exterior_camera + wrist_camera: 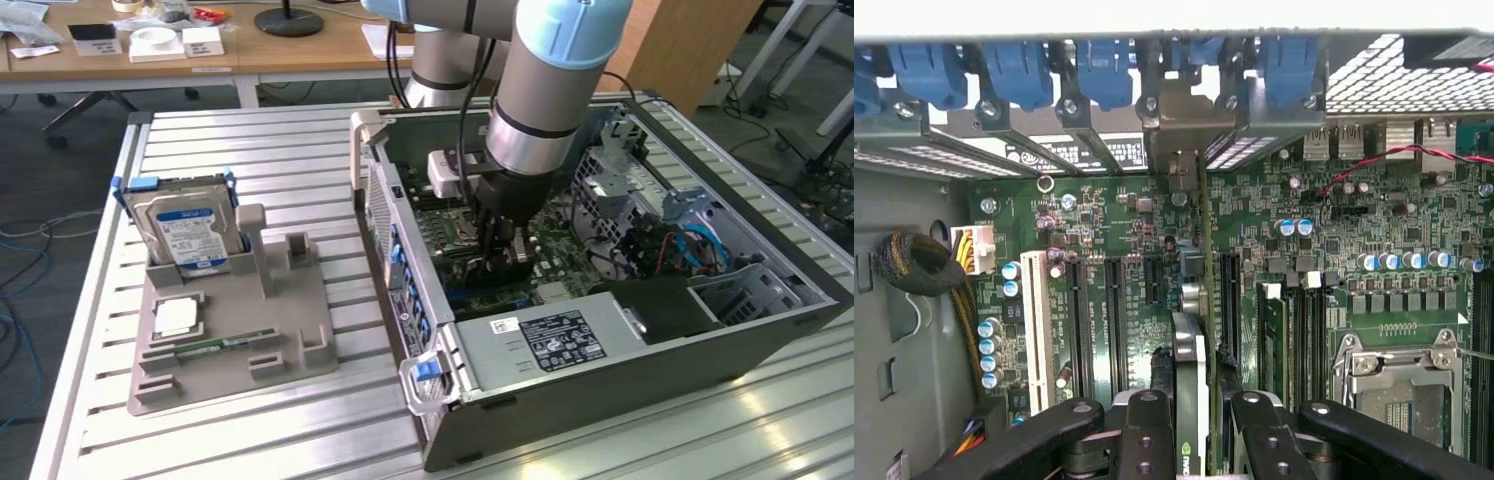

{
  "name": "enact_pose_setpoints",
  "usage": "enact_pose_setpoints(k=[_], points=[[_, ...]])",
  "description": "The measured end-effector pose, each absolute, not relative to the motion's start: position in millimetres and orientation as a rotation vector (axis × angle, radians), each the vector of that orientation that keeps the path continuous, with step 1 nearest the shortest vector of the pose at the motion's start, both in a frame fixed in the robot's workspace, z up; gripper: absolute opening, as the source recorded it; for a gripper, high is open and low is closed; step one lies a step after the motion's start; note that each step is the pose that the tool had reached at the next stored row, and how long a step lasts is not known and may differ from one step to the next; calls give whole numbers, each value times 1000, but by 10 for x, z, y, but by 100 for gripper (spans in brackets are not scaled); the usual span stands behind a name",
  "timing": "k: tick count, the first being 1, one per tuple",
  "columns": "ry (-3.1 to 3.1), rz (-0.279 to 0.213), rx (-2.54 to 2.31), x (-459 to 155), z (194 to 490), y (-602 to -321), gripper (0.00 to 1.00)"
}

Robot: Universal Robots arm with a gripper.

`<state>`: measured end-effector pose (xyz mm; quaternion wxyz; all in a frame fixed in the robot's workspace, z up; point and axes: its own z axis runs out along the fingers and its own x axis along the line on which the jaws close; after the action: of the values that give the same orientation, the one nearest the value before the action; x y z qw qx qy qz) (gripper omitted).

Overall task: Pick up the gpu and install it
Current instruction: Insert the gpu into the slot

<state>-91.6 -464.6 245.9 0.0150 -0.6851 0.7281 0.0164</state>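
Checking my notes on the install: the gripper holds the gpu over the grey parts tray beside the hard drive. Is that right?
Not quite. The gripper holds the gpu on edge inside the open computer case, above the motherboard, as the wrist view shows.

Printed matter in the open computer case and on the parts holder.

A white-and-black rating label (551,338) is carried on the power supply housing (601,345), with a small white sticker (502,324) beside it; rows of print and certification-type marks are seen, but no word or number can be made out. A blue-and-white label (187,235) is borne on the face of the hard drive (184,232) standing in the grey holder (227,330); its print cannot be read. A small green mark (1186,448), too small to identify, is seen on the card (1192,385) between the gripper (1194,420) fingers (1144,430). White lettering printed across the motherboard (1114,215) cannot be read.
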Motion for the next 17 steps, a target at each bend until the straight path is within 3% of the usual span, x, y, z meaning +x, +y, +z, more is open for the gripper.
enact_pose_setpoints(k=[17], points=[[2266,51,-2132,-916,2513,-4646,34]])
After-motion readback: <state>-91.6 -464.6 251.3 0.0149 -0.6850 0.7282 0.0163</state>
